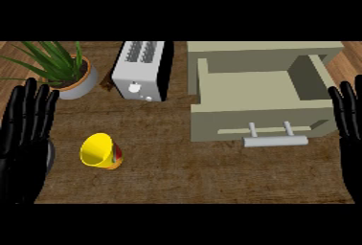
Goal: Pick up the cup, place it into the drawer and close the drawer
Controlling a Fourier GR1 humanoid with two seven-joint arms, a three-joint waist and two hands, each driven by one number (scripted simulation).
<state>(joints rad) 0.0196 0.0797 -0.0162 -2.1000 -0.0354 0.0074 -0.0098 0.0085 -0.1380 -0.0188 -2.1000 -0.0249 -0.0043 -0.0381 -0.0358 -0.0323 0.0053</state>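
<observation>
The cup (99,151) stands on the brown counter (184,177) toward the front left, yellow with its mouth turned up, and a band of red and orange shows on the right of its side wall (it looks upright rather than tipped). Just to its left the left hand (27,139) stands at the view's edge with its fingers straight and spread, pointing away from the robot, holding nothing and not touching the cup. The right hand (349,119) shows only partly at the right edge, fingers likewise straight and pointing up the view, carrying nothing; it sits just beside the front right corner of the drawer (258,91). That drawer is pulled out of a pale beige cabinet (262,48) at the back right, its tray open to the view, and a light grey bar handle (276,140) juts from its front panel on two short posts. The cup is well apart from the drawer, with bare counter between them. At the back, between plant and cabinet, a silver toaster (141,69) lies with its slots near the top and a round knob on its near face. A green leafy plant (53,60) in a grey pot with an orange rim stands in the back left corner, above the left hand.
</observation>
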